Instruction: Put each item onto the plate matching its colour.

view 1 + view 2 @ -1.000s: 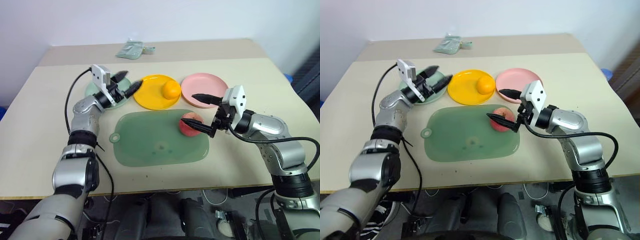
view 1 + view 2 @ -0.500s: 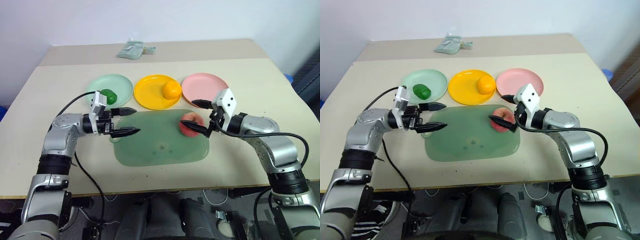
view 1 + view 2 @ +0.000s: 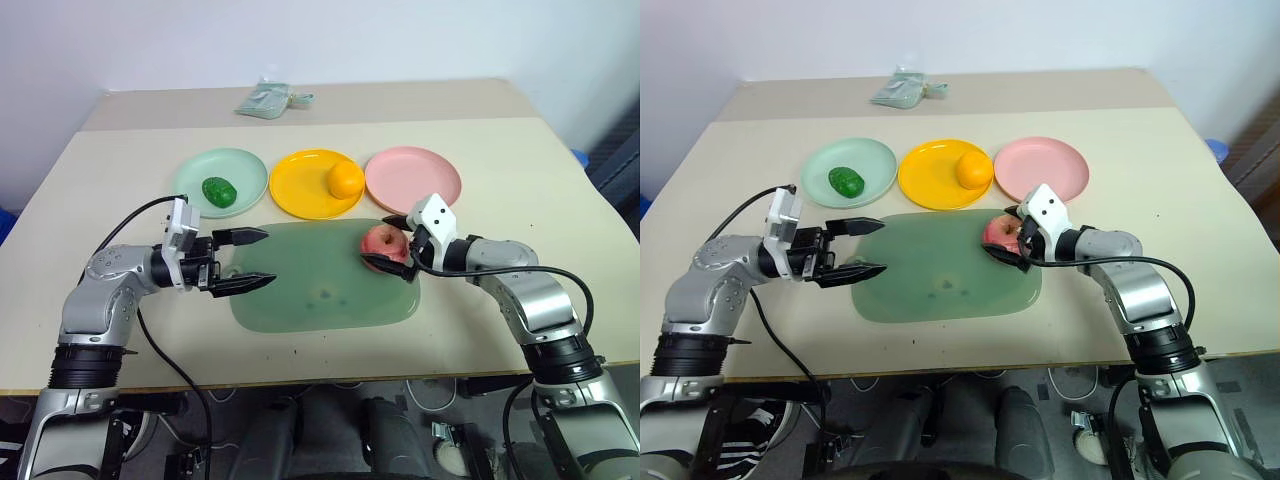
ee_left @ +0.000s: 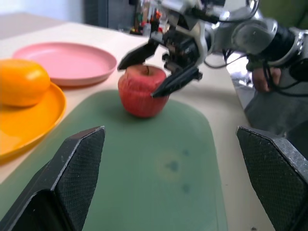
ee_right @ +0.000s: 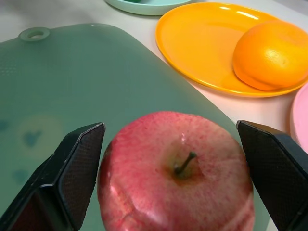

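The pinkish-red apple [image 3: 383, 243] stands on the right part of the translucent green mat [image 3: 310, 285]. My right gripper [image 3: 386, 243] is open, with one finger on each side of the apple and a gap to each in the right wrist view, where the apple [image 5: 178, 178] sits between them. My left gripper [image 3: 262, 258] is open and empty, pointing right over the mat's left edge. The dark green lump [image 3: 217, 189] lies on the mint plate [image 3: 190, 170]. On the yellow plate [image 3: 300, 190] rests the orange fruit [image 3: 345, 180]. The pink plate [image 3: 415, 178] holds nothing.
A crumpled pale green bag [image 3: 265, 99] lies at the back of the beige table [image 3: 520, 180]. A black cable [image 3: 135, 225] loops from my left wrist. The three plates stand in a row just behind the mat.
My left gripper drew back from the mint plate to the mat's left edge, uncovering the green lump on the plate. My right gripper sank until its fingers straddle the apple.
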Robot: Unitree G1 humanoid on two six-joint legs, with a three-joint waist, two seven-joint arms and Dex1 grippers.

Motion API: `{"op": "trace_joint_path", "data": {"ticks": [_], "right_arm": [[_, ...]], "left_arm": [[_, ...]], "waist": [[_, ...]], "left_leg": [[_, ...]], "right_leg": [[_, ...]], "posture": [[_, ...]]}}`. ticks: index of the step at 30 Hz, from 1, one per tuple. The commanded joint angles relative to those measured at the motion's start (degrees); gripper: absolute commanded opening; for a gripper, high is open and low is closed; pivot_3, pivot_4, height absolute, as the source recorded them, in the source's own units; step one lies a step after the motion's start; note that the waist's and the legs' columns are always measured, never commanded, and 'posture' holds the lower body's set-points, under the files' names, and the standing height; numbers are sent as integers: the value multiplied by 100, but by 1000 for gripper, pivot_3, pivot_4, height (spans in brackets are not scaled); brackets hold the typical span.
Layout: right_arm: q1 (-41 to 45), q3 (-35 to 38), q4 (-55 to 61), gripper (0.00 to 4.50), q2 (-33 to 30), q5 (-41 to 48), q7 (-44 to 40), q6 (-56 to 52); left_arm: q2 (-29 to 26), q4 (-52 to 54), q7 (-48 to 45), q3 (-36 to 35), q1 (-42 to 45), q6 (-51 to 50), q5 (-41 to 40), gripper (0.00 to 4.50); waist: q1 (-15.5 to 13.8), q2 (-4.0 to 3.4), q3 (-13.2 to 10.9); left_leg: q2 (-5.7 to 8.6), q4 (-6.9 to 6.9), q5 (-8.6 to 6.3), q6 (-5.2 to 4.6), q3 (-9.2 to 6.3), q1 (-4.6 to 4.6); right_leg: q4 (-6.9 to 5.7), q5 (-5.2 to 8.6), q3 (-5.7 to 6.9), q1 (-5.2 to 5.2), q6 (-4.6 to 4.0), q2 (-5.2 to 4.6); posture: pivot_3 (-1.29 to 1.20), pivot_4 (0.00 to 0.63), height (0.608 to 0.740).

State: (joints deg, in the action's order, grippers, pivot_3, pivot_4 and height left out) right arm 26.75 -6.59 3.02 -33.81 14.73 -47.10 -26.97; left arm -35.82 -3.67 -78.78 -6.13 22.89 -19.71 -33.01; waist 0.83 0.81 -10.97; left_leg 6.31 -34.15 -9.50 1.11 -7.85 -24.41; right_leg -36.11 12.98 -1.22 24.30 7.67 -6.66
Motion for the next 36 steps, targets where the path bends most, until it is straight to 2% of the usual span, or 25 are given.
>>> {"op": "trace_joint_path", "data": {"ticks": [1, 4, 5, 10, 13, 16, 21, 23, 26, 29, 31, 32, 36], "right_arm": [[46, -45, -6, 4241, -53, -21, -111, -122], [60, -35, -57, 3442, -51, -78, -110, -155], [70, -19, -66, 3311, -42, -85, -106, -140], [252, 196, -181, 3308, 90, -100, 115, 35], [718, 514, -623, 3308, 335, -139, 622, 341], [1421, 777, -1568, 3308, 551, -407, 1327, 919], [2423, 850, -3501, 3308, 744, -944, 2257, 1952], [2805, 861, -4365, 3308, 825, -1106, 2566, 2302], [3135, 762, -5392, 3308, 941, -1328, 2722, 2725], [3291, 791, -6045, 3308, 1083, -1333, 2540, 3001], [3366, 913, -6305, 4311, 1165, -1212, 2398, 3028], [3390, 919, -6367, 4461, 1174, -1229, 2390, 3094], [3453, 1109, -6284, 4461, 1171, -1096, 2240, 3244]], "left_arm": [[-123, 85, -148, -164, -16, 6, -201, 4492], [-213, -26, -283, -163, -26, -56, -254, 4500], [-223, -54, -307, -161, -21, -41, -260, 4500], [-44, -339, -143, -126, 129, 588, 37, 4500], [195, -510, 120, -131, 355, 768, 55, 4500], [536, -411, 408, -70, 458, 677, -69, 4500], [1089, -963, 1439, 184, 777, 1593, 894, 4500], [1285, -949, 1677, 263, 818, 1536, 956, 4500], [1486, -917, 2019, 331, 850, 1627, 1111, 4500], [1580, -844, 2185, 361, 859, 1730, 1172, 4500], [1586, -746, 2232, 403, 819, 1739, 1192, 4500], [1570, -670, 2232, 412, 788, 1679, 1152, 4500], [1446, -458, 2160, 397, 686, 1532, 1022, 4500]], "waist": [[2, 0, 0], [4, 0, 0], [4, 0, 0], [-2, 0, 1], [-1, 0, 0], [-2, -2, -1], [-1, -1, -1], [10, 0, -1], [29, -1, -1], [54, -1, -1], [75, -1, -1], [99, -2, -1], [160, -2, -1]], "left_leg": [[0, 0, 0, 0, 0, 0], [0, 0, 0, 0, 0, 0], [0, 0, 0, 0, 0, 0], [0, 0, 0, 0, 0, 1], [0, 0, 0, 0, 0, 0], [1, -1, 2, 2, 1, -2], [1, 10, 2, 3, 3, 1], [1, 10, 2, 3, 4, 0], [1, 11, 2, 2, 6, 0], [1, 14, 3, 2, 6, 1], [1, 15, 3, 2, 6, 1], [1, 15, 3, 2, 6, 1], [1, 14, 3, 2, 3, 1]], "right_leg": [[0, 0, 0, 0, 0, 0], [0, 0, 0, 0, 0, 0], [0, 0, 0, 0, 0, 0], [2, 2, 0, -1, -3, 0], [2, 2, 0, 0, -3, -1], [2, -1, 0, 1, 0, -1], [1, -2, 0, 4, 0, 2], [3, -3, -1, 4, -1, 3], [1, -4, -3, 4, -1, 4], [0, -4, -4, 5, -1, 6], [0, -4, -5, 5, -1, 6], [0, -4, -4, 6, -1, 7], [-2, -4, -4, 5, 0, 7]], "posture": [[0, 150, 740], [0, 150, 740], [0, 150, 740], [0, 150, 740], [0, 150, 740], [0, 150, 740], [0, 150, 740], [0, 150, 740], [0, 150, 740], [0, 150, 740], [0, 150, 740], [0, 150, 740], [0, 150, 740]]}}
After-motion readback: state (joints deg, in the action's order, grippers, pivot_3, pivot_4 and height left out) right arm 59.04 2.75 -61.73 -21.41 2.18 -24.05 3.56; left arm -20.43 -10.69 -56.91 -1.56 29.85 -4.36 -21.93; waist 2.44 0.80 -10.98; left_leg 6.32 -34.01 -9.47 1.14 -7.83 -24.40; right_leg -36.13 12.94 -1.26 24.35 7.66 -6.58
